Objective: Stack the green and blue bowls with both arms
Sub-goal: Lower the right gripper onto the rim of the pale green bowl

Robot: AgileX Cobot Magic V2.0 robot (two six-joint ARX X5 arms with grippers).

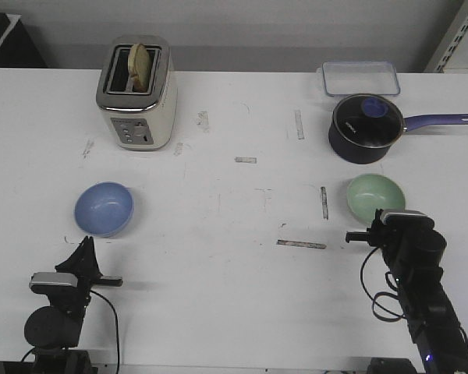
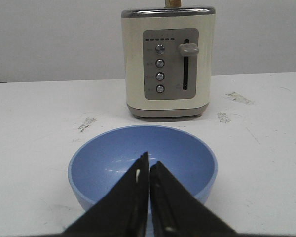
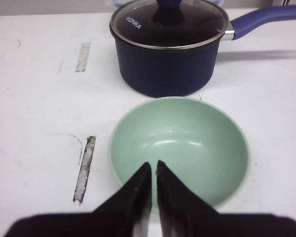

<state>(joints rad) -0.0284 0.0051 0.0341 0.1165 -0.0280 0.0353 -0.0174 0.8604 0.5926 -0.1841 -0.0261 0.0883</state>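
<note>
Task barely begun, judging by the layout: both bowls sit apart on the desk, nothing stacked, nothing gripped.

Left gripper: fingers pressed together, slim seam between them, holding nothing. Blue bowl just ahead of the fingertips, upright, empty; tips overlap its near rim in the wrist view, contact not confirmable. Front view shows the same: left gripper just short of the blue bowl, apparently a small gap.

Right gripper: fingers likewise closed, narrow gap only, empty. Green bowl directly ahead of the tips, upright, empty. Front view: right gripper beside the near edge of the green bowl, touching or not unclear.

Bowls well apart from each other, one ahead of each arm.

Left to do, as a judgement: spread fingers, take a rim on one or both bowls, lift, carry across, nest one in the other, release. Essentially everything.

Beyond the green bowl, past the right fingers: dark saucepan with glass lid, close behind the bowl but not touching. Readable writing: "KONKA" on the lid rim. Not a task item; watch clearance when lifting green.

Beyond the blue bowl, past the left fingers: cream toaster, lever, four round buttons with tiny captions, too small to read. Bread slice in a slot. Clear lidded box further behind the saucepan. No other legible labels.
</note>
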